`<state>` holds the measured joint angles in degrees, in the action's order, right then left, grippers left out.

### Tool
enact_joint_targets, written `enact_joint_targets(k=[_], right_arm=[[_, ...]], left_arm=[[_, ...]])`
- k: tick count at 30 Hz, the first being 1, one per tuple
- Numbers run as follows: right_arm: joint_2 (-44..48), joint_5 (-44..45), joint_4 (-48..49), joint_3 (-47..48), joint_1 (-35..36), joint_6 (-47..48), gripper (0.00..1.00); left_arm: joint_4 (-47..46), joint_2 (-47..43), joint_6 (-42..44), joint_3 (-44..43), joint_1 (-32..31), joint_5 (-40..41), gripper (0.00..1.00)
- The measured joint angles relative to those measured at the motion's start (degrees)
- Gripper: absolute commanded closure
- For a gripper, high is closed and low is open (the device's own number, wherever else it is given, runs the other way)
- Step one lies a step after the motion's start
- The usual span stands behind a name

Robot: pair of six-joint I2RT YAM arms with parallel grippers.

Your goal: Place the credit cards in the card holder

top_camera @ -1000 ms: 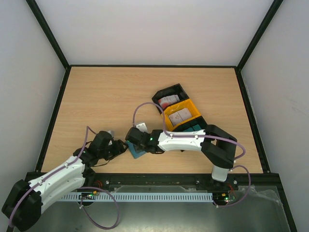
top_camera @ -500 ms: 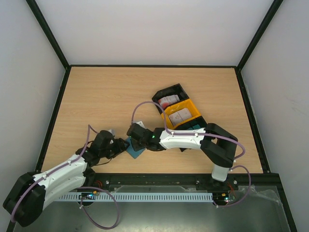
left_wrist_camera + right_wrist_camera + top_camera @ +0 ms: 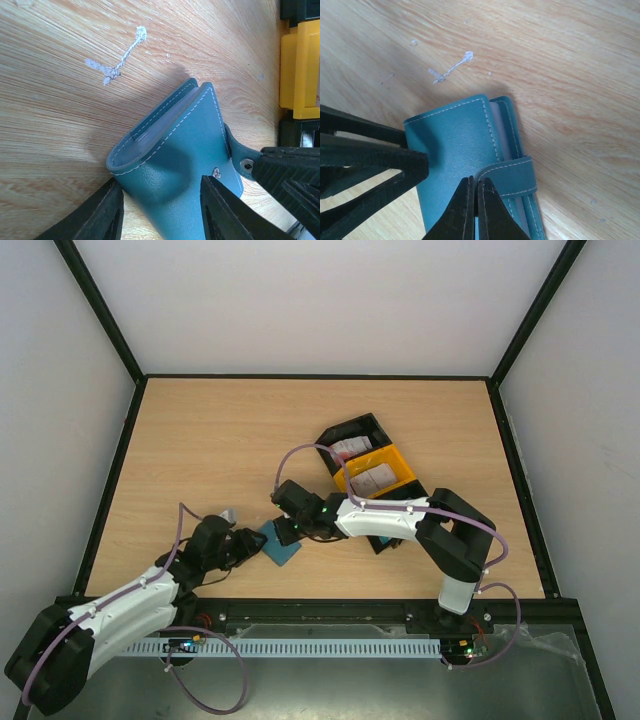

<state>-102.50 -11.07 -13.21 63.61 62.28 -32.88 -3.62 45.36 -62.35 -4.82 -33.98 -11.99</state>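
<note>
**Operator:** Where's the wallet, and what is it like?

**Spotter:** Your wallet [image 3: 281, 544] lies low and left of centre in the overhead view, flat on the wood-grain table [image 3: 200, 440], between your two grippers. It is a folded teal rectangle with rounded corners. The skin is finely grained like leather, with pale stitching along the edges. In your left wrist view the two leaves gape a little and show a paler blue-grey layer between them. A small metal stud [image 3: 216, 172] sits on the upper face, and a stitched strap [image 3: 512, 175] wraps over one edge.

**Operator:** And the grippers?

**Spotter:** Your left gripper [image 3: 160, 182] is spread part-way, with one smooth black finger at each side of the wallet's near corner. You can't tell from these views whether the pads press it. Your right gripper [image 3: 475, 181] has its tips pressed tight together, and they pinch the end of the strap, holding it up off the wallet's face.

**Operator:** The cards?

**Spotter:** You have two in sight, right of centre in the overhead view. The black bin [image 3: 345, 425] holds a white card [image 3: 347, 449] with red marks. The yellow bin [image 3: 403, 468], touching it at the lower right, holds a pale card [image 3: 372, 478] with reddish print. Both are thin, flat rectangles, well apart from the wallet. A chalky white scratch [image 3: 117, 60] marks the table near the wallet.
</note>
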Motion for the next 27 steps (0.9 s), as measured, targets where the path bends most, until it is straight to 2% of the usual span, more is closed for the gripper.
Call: enact_joint_targets(k=[11,27], right_arm=[[-0.7,-5.7,0.0,0.2,0.0,4.4,0.98],[-3.5,0.7,-4.2,3.9,2.3,7.4,0.98]], left_arm=[[-3.0,-0.8,-1.3,1.9,-0.1,1.0,0.60],[-2.3,-4.1,-3.3,3.5,-0.1,0.9,0.67]])
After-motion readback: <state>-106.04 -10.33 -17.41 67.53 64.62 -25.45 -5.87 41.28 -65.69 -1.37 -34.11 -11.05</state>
